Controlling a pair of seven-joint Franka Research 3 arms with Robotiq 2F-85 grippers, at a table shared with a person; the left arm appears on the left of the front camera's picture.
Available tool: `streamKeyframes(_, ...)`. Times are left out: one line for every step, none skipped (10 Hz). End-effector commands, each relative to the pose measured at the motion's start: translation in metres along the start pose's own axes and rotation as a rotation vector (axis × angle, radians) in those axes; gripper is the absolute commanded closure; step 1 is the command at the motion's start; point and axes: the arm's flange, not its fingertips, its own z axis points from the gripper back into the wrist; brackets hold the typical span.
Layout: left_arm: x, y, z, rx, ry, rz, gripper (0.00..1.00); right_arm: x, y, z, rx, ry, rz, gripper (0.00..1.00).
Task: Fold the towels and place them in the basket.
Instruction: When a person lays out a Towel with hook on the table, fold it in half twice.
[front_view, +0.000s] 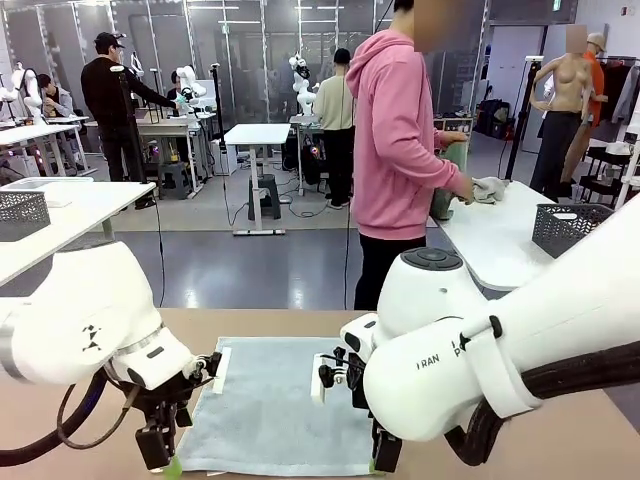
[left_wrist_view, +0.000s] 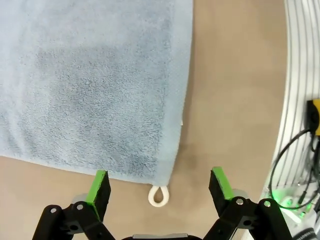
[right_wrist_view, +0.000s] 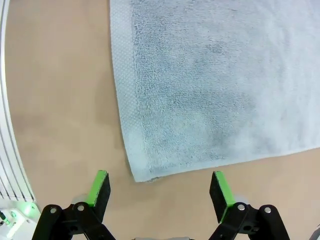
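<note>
Towel (front_view: 270, 405) flat on tabletop (front_view: 260, 322), long axis likely away from robot | left fingers (left_wrist_view: 100, 182) wide at loop (left_wrist_view: 159, 195) corner | right fingers (right_wrist_view: 98, 184) wide at other near corner

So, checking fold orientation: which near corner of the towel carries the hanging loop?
The towel corner by the left end effector: a small white loop sticks out there. The corner by the right end effector is plain.

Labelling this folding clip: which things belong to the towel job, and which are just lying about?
Job: towel, spread flat; left pincer and right pincer, both open at its near corners; dark basket far right, probably.
Lying about: grey basket far left; green cloth at the far table.
</note>
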Motion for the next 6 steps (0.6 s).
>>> streamKeyframes(-0.047,-0.064,-0.028,0.039,0.022,0.007,0.0,-0.029,0.029,-0.01,-0.003,-0.016,0.041,0.0)
streamKeyframes(-0.045,-0.064,-0.031,0.039,0.027,-0.01,0.0,-0.028,0.029,-0.013,0.009,-0.009,0.043,0.0)
streamKeyframes(-0.044,-0.064,-0.035,0.033,0.041,-0.007,0.0,-0.026,0.03,-0.014,0.011,-0.007,0.053,0.0)
streamKeyframes(-0.043,-0.064,-0.037,0.029,0.041,-0.016,0.0,-0.025,0.031,-0.016,0.024,0.001,0.058,0.0)
streamKeyframes(-0.044,-0.065,-0.038,0.038,0.043,-0.021,0.0,-0.024,0.033,-0.017,0.024,0.016,0.065,0.0)
streamKeyframes(-0.045,-0.064,-0.038,0.053,0.048,-0.026,0.0,-0.024,0.035,-0.018,0.025,0.029,0.067,0.0)
